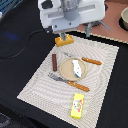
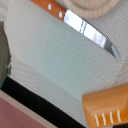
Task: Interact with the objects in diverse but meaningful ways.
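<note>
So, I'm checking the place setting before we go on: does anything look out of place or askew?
Mostly tidy. The fish lies on the plate, with the fork and knife either side. The oddities: the yellow carton sits just inside the placemat's near edge, and the bread loaf straddles its far edge under the gripper.

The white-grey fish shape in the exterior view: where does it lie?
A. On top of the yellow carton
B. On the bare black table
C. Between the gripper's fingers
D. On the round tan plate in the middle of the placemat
D: the fish shape rests on the round tan plate in the middle of the placemat, apart from the yellow carton near the mat's front edge and from the gripper.
</note>
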### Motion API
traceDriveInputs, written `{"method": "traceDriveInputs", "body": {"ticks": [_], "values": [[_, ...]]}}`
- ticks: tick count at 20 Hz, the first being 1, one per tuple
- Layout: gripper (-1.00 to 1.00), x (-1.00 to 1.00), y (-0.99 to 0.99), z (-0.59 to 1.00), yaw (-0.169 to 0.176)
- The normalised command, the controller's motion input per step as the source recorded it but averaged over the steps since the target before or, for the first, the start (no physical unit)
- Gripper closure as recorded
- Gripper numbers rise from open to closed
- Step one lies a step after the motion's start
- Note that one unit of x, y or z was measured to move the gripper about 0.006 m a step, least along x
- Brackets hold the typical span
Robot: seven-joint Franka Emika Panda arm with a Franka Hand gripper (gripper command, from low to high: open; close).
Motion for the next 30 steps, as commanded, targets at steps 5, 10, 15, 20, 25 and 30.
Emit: {"method": "traceDriveInputs", "body": {"ticks": [5,10,15,20,25,30], "values": [[-1.00,0.68,0.00,-0.41,-0.064],[-1.00,0.66,0.06,-0.46,-0.019],[-1.00,0.54,0.02,-0.17,-0.036],[-1.00,0.42,-0.02,-0.10,-0.033],[-1.00,0.22,-0.07,-0.03,-0.021],[-1.00,0.26,-0.06,-0.04,-0.009]]}}
